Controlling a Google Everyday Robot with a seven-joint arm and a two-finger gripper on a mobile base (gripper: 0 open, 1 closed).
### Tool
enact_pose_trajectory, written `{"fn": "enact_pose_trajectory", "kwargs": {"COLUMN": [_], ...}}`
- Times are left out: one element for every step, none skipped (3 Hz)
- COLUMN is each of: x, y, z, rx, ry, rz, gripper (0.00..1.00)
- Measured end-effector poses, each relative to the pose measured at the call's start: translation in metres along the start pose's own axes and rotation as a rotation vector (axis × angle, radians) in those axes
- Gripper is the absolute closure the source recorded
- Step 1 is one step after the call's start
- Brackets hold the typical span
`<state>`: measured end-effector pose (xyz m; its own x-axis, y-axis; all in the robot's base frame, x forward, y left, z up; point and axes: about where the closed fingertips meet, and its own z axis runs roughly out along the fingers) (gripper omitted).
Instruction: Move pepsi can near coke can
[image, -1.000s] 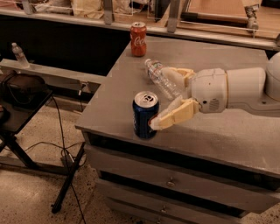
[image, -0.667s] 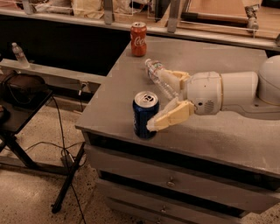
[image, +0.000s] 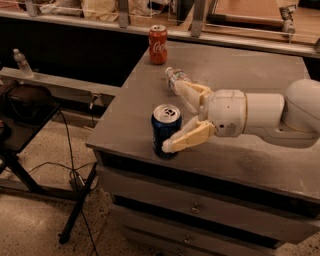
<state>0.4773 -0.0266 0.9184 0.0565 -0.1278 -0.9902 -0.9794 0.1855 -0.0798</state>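
Gripper (image: 179, 118) wide open around pepsi can (image: 165, 131), not squeezing yet. Coke can (image: 158, 44) far back on table (image: 250, 75).

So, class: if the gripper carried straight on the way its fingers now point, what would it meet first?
The gripper points left across the table, fingers open. The pepsi can stands right at the fingertips, so it would probably meet that first, though depth is unclear.
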Motion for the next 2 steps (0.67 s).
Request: {"fn": "enact_pose_trajectory", "kwargs": {"x": [0.0008, 0.0047], "y": [-0.0030, -0.0065], "z": [-0.0003, -0.0004], "rx": [0.017, 0.015], "ry": [-0.029, -0.018], "rz": [-0.043, -0.053], "gripper": [0.00, 0.00]}}
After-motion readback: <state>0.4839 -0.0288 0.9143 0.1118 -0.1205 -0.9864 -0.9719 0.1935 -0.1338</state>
